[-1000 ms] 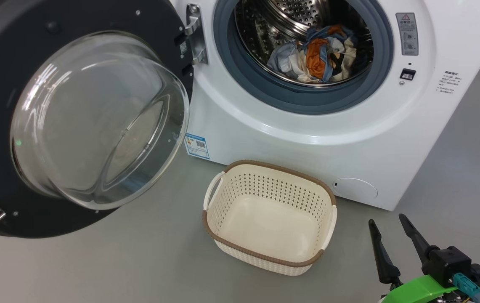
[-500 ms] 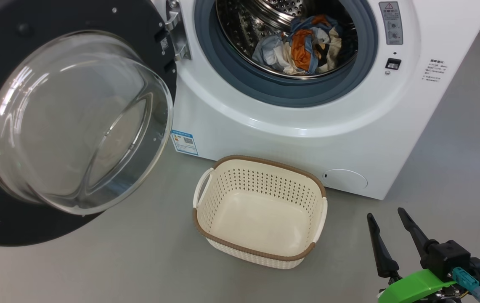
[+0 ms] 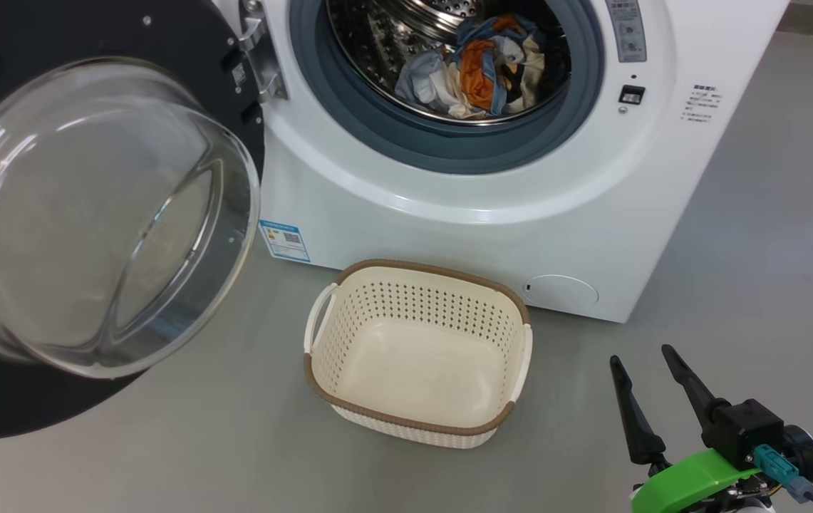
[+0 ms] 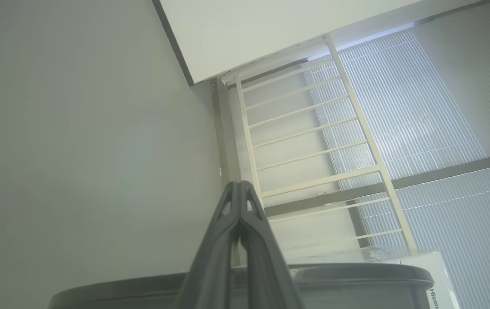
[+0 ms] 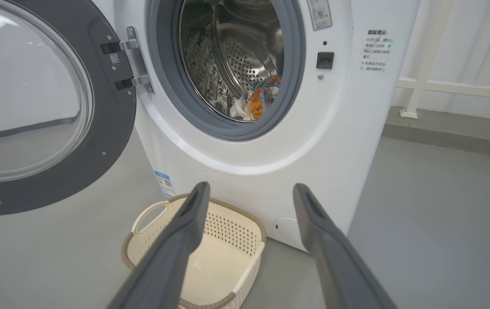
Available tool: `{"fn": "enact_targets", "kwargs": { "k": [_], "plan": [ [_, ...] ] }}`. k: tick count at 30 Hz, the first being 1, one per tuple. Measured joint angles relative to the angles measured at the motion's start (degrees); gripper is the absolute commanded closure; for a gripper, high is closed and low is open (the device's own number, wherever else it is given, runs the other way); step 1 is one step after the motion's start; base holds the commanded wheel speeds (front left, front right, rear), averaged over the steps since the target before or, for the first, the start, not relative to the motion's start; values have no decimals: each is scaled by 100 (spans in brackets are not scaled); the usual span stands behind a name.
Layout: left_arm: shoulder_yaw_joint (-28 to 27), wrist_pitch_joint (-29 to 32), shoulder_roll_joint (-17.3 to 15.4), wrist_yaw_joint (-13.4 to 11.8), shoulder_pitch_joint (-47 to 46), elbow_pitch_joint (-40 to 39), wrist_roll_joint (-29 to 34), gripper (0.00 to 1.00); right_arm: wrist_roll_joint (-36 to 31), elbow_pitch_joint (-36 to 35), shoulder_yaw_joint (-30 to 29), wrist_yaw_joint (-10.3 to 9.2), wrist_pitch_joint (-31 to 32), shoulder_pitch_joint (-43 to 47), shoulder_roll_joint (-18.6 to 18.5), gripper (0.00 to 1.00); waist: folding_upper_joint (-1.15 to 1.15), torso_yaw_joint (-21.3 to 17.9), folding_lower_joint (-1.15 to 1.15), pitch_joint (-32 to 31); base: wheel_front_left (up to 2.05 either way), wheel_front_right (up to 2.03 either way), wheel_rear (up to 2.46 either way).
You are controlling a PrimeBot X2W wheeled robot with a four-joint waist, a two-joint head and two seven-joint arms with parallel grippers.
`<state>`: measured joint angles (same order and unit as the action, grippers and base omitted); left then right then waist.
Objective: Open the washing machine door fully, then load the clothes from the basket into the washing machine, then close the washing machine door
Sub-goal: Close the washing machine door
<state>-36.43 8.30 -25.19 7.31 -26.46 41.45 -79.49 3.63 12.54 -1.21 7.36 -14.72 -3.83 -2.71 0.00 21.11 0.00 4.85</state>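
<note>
The white washing machine stands with its door swung wide to the left, glass bowl facing me. The clothes, a blue, orange and white bundle, lie inside the steel drum. The cream basket sits on the floor in front of the machine with nothing in it. My right gripper hangs open at the lower right, right of the basket and apart from it. My left gripper is shut on nothing, pointing up at a wall and a white railing.
Grey floor spreads around the machine and to its right. A white rail and a raised kerb run along the wall behind the machine's right side. A dark rounded edge lies below the left gripper's fingers.
The head camera has shifted, so the machine, door and basket slide left and up in the picture. The right gripper stays open in about the same spot.
</note>
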Motion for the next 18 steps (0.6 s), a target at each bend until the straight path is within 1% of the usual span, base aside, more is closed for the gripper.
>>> {"fn": "enact_targets", "kwargs": {
  "k": [3, 11, 18],
  "plan": [
    [-34, 38, -96, 0, -94, 231, -58, 100, -8, 4, 21, 0, 0, -1, 1, 0, 0, -74, 0, 39, 0, 0, 0],
    [-67, 134, -201, 0, -293, 433, -155, 100, -112, -4, 40, 0, 0, -113, -2, 0, 0, -257, 0, 208, 0, 0, 0],
    [-11, 129, -226, 0, -318, 536, -202, 100, -112, -3, 29, 0, 0, -138, -7, 0, 0, -397, 0, 343, 0, 0, 0]
  ]
}}
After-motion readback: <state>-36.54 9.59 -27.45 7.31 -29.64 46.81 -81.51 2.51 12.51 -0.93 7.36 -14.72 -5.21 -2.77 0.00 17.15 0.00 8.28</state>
